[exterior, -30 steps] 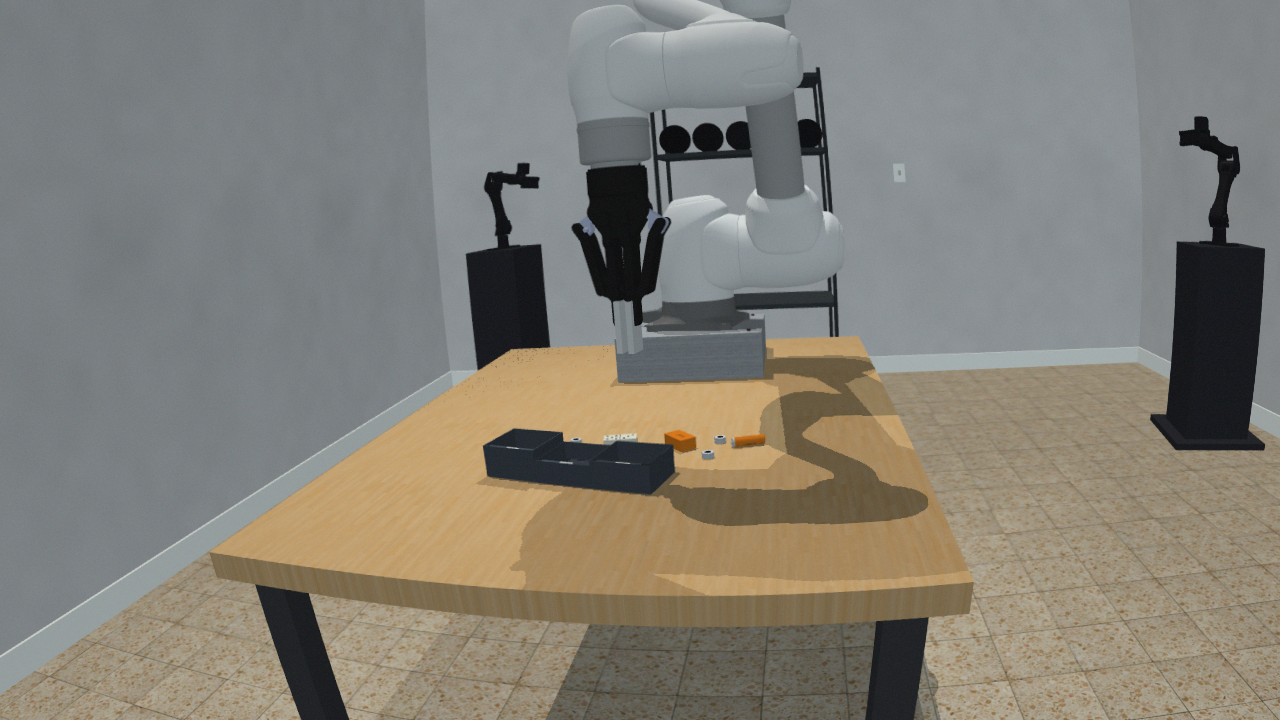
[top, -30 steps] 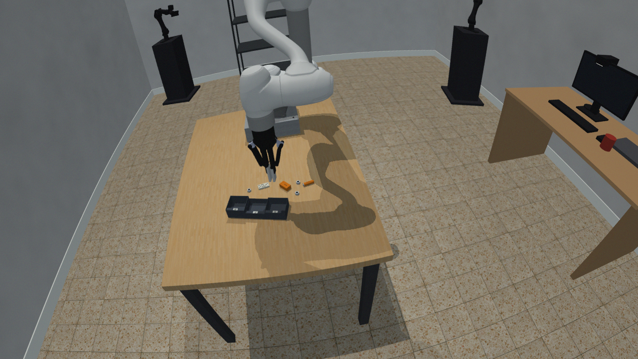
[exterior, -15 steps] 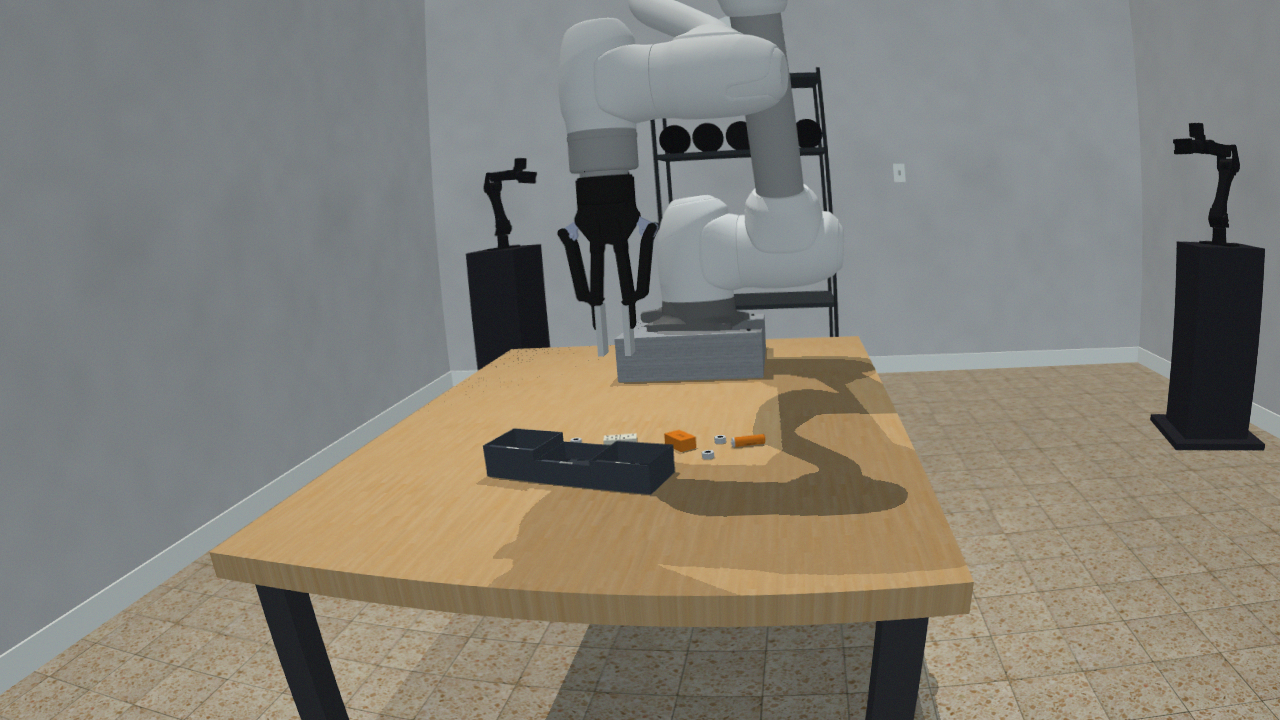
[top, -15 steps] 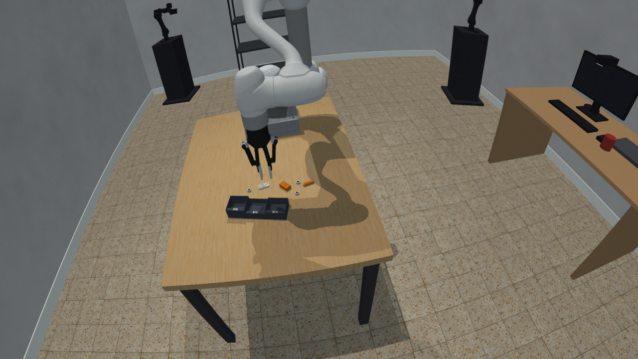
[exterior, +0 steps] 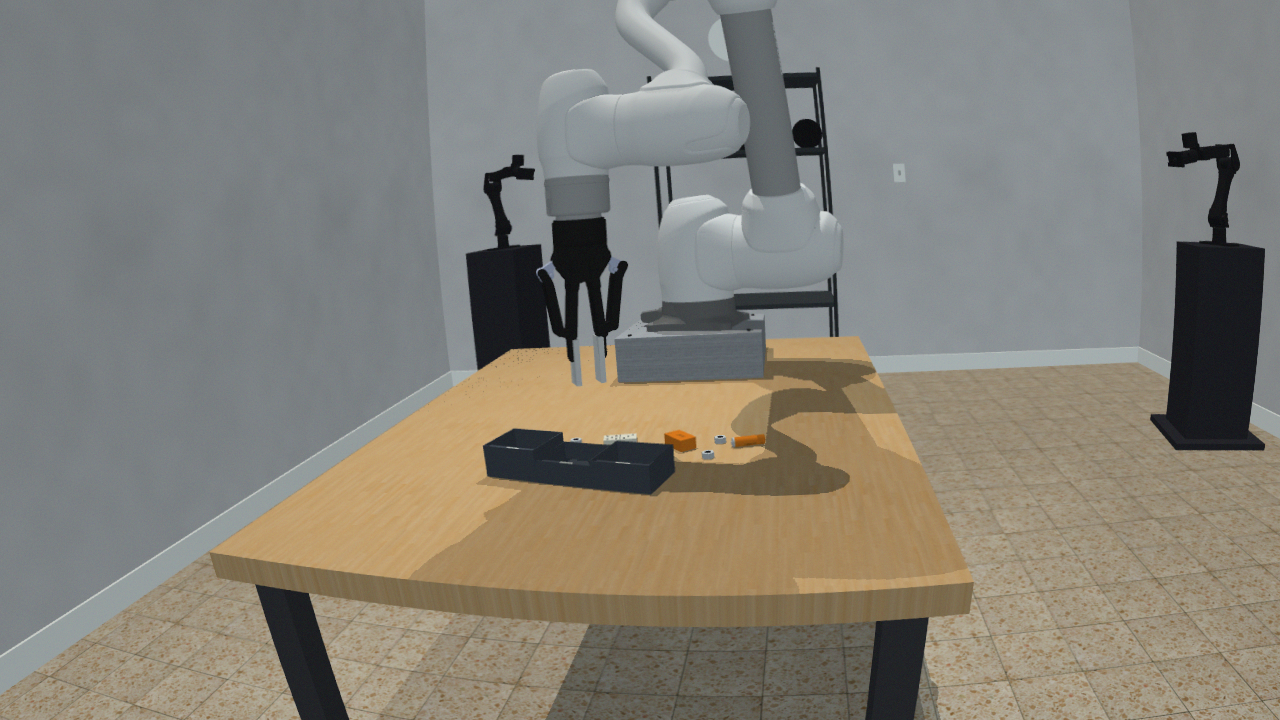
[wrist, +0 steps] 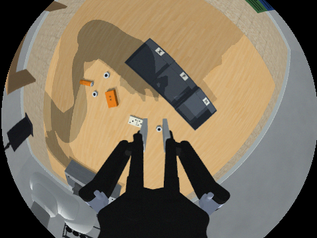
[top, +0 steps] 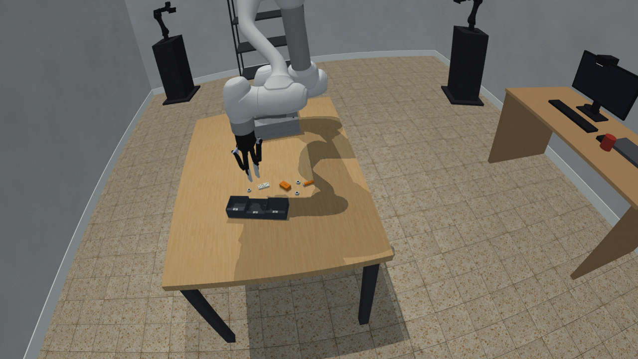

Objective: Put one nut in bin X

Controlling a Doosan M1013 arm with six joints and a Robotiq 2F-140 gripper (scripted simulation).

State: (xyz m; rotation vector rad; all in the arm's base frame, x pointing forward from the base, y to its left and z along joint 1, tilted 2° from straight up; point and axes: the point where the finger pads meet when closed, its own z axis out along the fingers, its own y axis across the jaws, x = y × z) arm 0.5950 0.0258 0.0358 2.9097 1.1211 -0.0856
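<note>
Three small grey nuts lie on the table: one just behind the bins, and two by the orange pieces. The dark bin row has three compartments with small labels that I cannot read. My gripper hangs well above the table, behind the bins and over the spot between the domino and the near nut. Its fingers are open, with a clear gap and nothing between them. In the wrist view the gripper has that nut beside its fingertip and the bins beyond.
A white domino, an orange block and a small orange piece lie in a row behind the bins. The arm's grey base stands at the far end of the table.
</note>
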